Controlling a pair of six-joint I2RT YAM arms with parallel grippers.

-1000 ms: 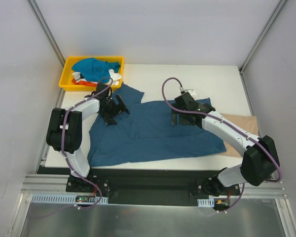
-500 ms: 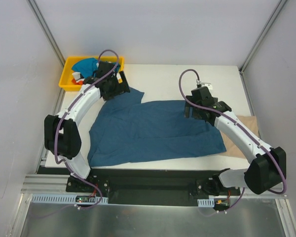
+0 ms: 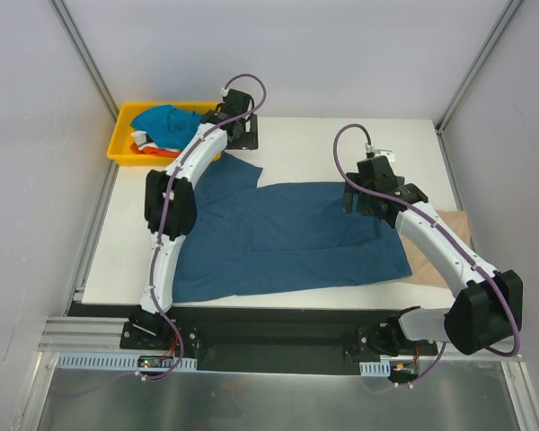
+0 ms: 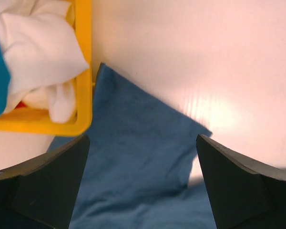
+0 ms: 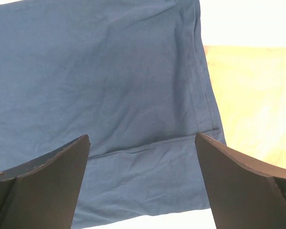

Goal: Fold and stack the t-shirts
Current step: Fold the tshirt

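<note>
Teal-blue t-shirt (image 3: pixel 287 238) lies spread flat on the table (image 3: pixel 314 144), touching a tan shirt (image 3: pixel 449 235) at its right edge. Right gripper (image 3: pixel 375 196) hovers over that edge, jaws spread and empty. Farther off, left gripper (image 3: pixel 238 130) hangs equally released above the far sleeve beside the yellow tray (image 3: pixel 119 153). Each should pinch a clean edge squarely before folding inward

I count five t-shirts: one dark teal-blue shirt (image 3: pixel 287 238) on the table (image 3: pixel 296 139), one tan-beige shirt (image 3: pixel 445 233) at the right, and three in the far-left tray (image 4: pixel 84 47): a bright blue shirt (image 3: pixel 166 124), a white shirt (image 4: pixel 38 47) and an orange-red shirt (image 3: pixel 162 153). One tray, one table. My claws number two: left claw (image 4: pixel 142 143), right claw (image 5: pixel 142 140).
</note>
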